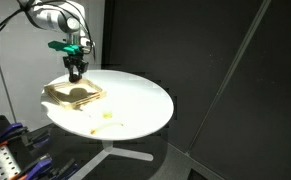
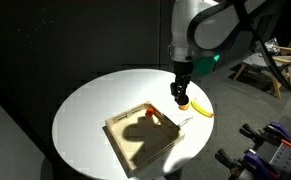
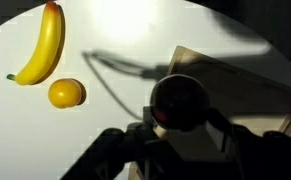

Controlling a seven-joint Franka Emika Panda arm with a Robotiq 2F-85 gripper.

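- Presently, in an exterior view, the pincer (image 1: 75, 72) hangs over one edge of a shallow wooden tray (image 1: 57, 93) on the round white worktop (image 1: 135, 95). Small yellow items (image 1: 105, 118) lie apart from the tray.
- In an exterior view, the pincer (image 2: 180, 96) stands above a tray (image 2: 120, 132) corner, and a banana (image 2: 200, 108) lies on the worktop just beside it.
- In the wrist view, the pincer (image 3: 180, 130) is clamped on a dark round thing (image 3: 180, 103), held at the tray (image 3: 235, 85) edge. The banana (image 3: 43, 45) and a small orange fruit (image 3: 67, 93) lie near each other, off the tray.
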